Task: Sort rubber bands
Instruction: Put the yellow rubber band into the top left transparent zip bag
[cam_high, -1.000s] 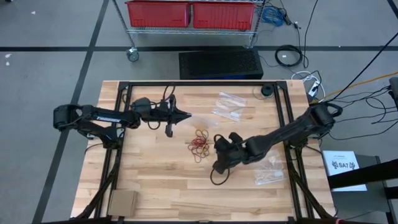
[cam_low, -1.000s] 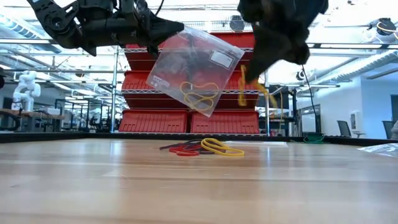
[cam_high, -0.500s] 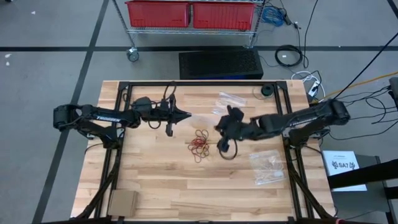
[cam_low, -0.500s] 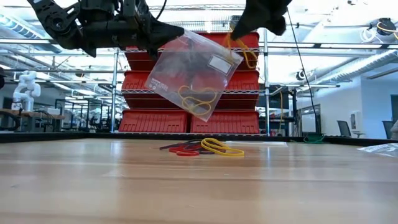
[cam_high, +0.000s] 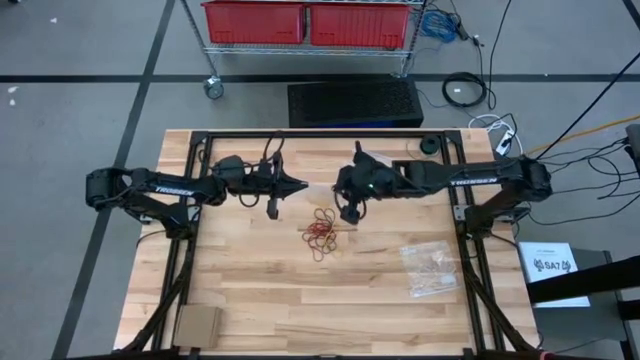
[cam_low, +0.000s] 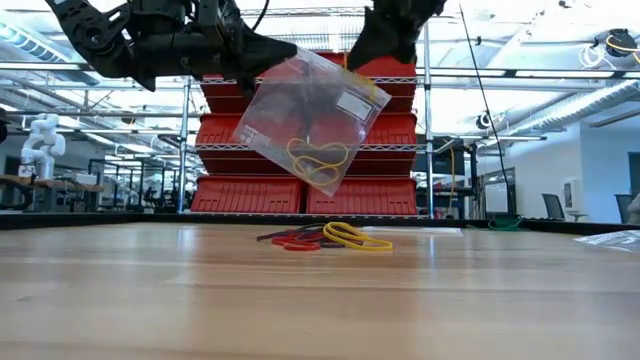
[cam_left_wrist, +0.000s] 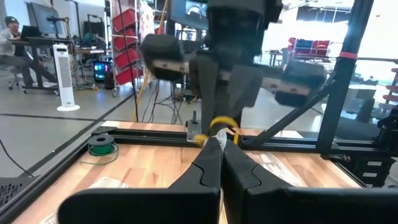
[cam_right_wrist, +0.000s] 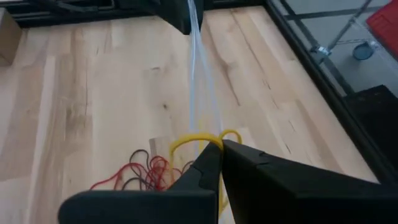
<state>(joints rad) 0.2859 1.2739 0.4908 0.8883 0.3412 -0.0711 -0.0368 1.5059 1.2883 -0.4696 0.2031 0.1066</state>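
A pile of red, yellow and dark rubber bands (cam_high: 322, 232) lies on the table's middle, also seen as the pile (cam_low: 325, 238) in the low view. My left gripper (cam_high: 300, 186) is shut on a clear plastic bag (cam_low: 315, 120) held in the air; yellow bands (cam_low: 318, 160) lie in its lower corner. My right gripper (cam_high: 346, 208) is shut on one yellow rubber band (cam_right_wrist: 198, 138) just over the bag's upper edge (cam_right_wrist: 198, 81), close to the left gripper (cam_left_wrist: 219, 142). My left gripper pinches the clear bag at its upper corner (cam_low: 272, 62) between both fingers, coming level from the table's left. The bag hangs tilted below the fingers, clear of the table. My right gripper pinches the yellow band (cam_right_wrist: 208, 140) between its shut fingertips. The band loops out on both sides of the tips, lifted clear, beside the bag's top edge.
A clear bag lies near the table's right edge, and more clear bags (cam_high: 372, 160) lie by the far edge, partly under the right arm. A brown box (cam_high: 197, 325) sits at the near left corner. Red bins (cam_low: 300, 195) stand beyond the table.
My right gripper has swung from the near right of the pile up and toward the far left, carrying the yellow band up to the bag's upper edge. The left gripper and the bag have kept still.
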